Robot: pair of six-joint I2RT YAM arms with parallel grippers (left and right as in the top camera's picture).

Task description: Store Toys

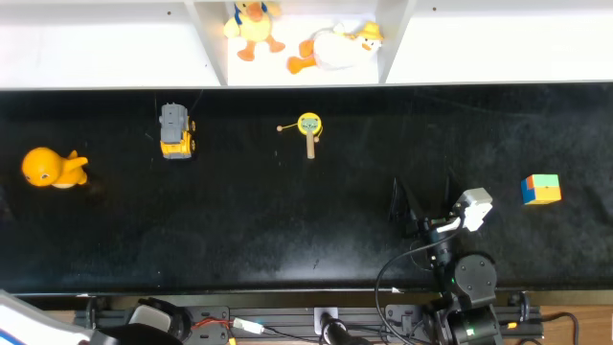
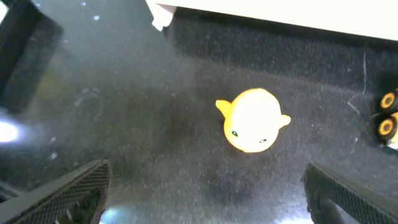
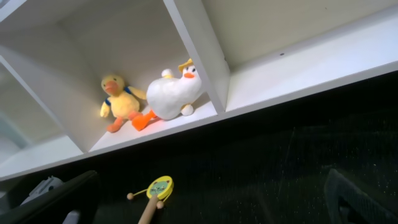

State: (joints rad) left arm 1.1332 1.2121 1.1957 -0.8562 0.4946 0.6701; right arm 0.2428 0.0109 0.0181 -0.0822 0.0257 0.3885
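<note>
An orange round whale toy (image 1: 53,169) (image 2: 252,119) lies at the table's far left. My left gripper (image 2: 205,196) hangs open above and short of it, nothing between the fingers. A grey and yellow toy truck (image 1: 176,130) and a yellow rattle drum (image 1: 309,129) (image 3: 155,190) lie near the shelf. A colour cube (image 1: 541,189) sits at the right. My right gripper (image 1: 422,196) (image 3: 205,205) is open and empty over the table's right part, facing the shelf. In the shelf's middle compartment sit a yellow duck plush (image 1: 253,27) (image 3: 119,98) and a white duck plush (image 1: 337,46) (image 3: 172,92).
The white shelf (image 1: 402,43) runs along the table's back edge, with compartments either side of the middle one. The black table (image 1: 287,220) is bare between the toys and its front edge. Cables lie along the front below the table.
</note>
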